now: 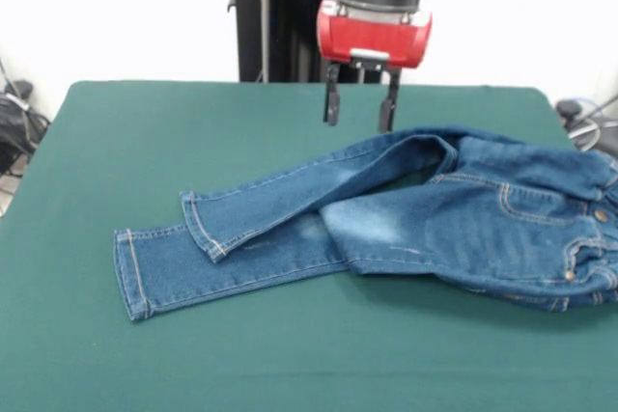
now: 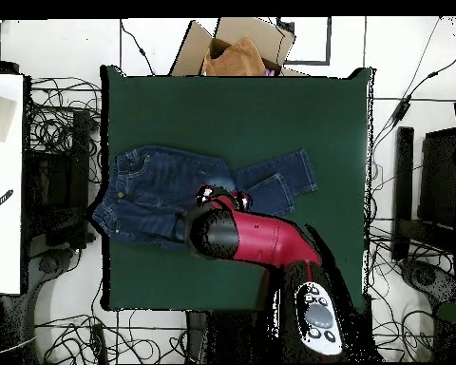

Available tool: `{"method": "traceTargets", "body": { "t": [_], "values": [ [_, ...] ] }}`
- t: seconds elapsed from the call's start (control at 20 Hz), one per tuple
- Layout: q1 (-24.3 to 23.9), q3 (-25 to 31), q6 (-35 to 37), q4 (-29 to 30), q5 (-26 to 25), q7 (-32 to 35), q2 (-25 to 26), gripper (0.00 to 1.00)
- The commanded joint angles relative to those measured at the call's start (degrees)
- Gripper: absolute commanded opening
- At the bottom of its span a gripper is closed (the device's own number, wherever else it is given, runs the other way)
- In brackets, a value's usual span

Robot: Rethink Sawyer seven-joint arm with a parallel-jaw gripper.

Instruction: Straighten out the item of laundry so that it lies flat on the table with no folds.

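The small blue denim jeans (image 1: 415, 219) lie crumpled on the green table (image 1: 145, 142). The waistband (image 1: 594, 248) is at the table's right edge in the front view, and both legs run to the left. One leg crosses over the other, and a faded thigh part is folded over. My gripper (image 1: 359, 105) is open and empty. It hangs well above the table behind the upper leg. In the overhead view the jeans (image 2: 156, 190) lie left of centre on the table (image 2: 270, 114). The arm hides their middle, and the gripper (image 2: 222, 198) shows over them.
An open cardboard box (image 2: 237, 48) with something brown inside stands beyond the table's far edge in the overhead view. Cables (image 2: 56, 124) lie all round the table. A white board (image 2: 4, 181) is at the left. The robot's pedestal (image 1: 280, 16) stands behind the table.
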Motion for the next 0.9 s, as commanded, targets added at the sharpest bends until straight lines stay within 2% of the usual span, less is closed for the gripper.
{"method": "traceTargets", "body": {
  "t": [0.05,0.35,0.7,0.9],
  "values": [
    [-1.4,7.4,-3.8,4.1,-5.7,1.7,4.4,1.00],
    [-5.1,10.0,-3.4,4.0,-7.9,2.3,6.7,1.00],
    [-6.0,11.3,4.3,0.2,-7.5,0.3,6.3,1.00],
    [-7.7,12.3,5.3,-0.9,-8.1,-1.2,7.1,1.00]
  ]
}}
